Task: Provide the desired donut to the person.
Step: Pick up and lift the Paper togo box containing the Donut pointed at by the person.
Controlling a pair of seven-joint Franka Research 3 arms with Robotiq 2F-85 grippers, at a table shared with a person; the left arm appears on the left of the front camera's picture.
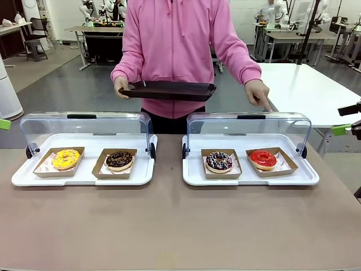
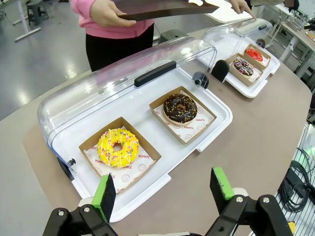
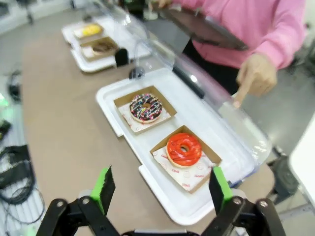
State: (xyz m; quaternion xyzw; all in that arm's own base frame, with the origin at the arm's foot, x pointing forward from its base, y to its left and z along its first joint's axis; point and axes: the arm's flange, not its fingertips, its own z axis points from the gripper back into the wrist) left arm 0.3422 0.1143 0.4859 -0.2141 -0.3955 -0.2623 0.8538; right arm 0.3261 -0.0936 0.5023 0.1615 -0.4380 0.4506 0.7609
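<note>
Red donut (image 1: 263,158) — person's finger (image 1: 265,104) pts toward it; L+R jaws wide open, empty. Risk: grabbing sprinkle donut (image 1: 219,161) instead — vague cue.

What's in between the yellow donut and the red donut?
In the front view, two donuts sit between the yellow donut and the red donut: a chocolate donut and a dark sprinkled donut.
</note>
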